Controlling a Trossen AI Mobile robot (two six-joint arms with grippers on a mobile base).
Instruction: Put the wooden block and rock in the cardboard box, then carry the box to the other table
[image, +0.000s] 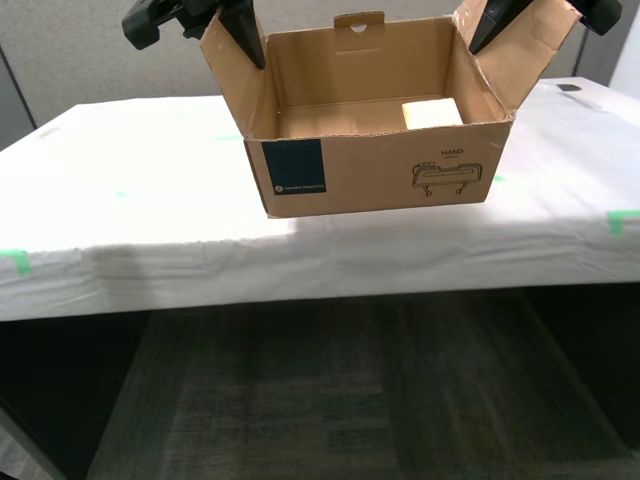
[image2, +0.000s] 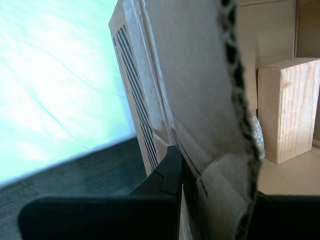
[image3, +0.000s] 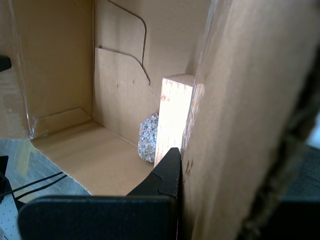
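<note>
Two grippers are pinching the cardboard box (image: 375, 165) by its side flaps above the other table (image: 150, 190), whose wrinkled white sheet is showing green tape; dark carpet is lying below. Inside are sitting the wooden block (image: 432, 113) and the rock (image3: 148, 137). My first gripper (image3: 176, 165) and my second gripper (image2: 177, 165) are each clamping a flap.

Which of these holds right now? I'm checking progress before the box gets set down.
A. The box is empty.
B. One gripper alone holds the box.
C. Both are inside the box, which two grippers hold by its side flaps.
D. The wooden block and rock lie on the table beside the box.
C: the wooden block and the rock sit inside the cardboard box, with my first gripper and my second gripper each clamped on a flap.
</note>
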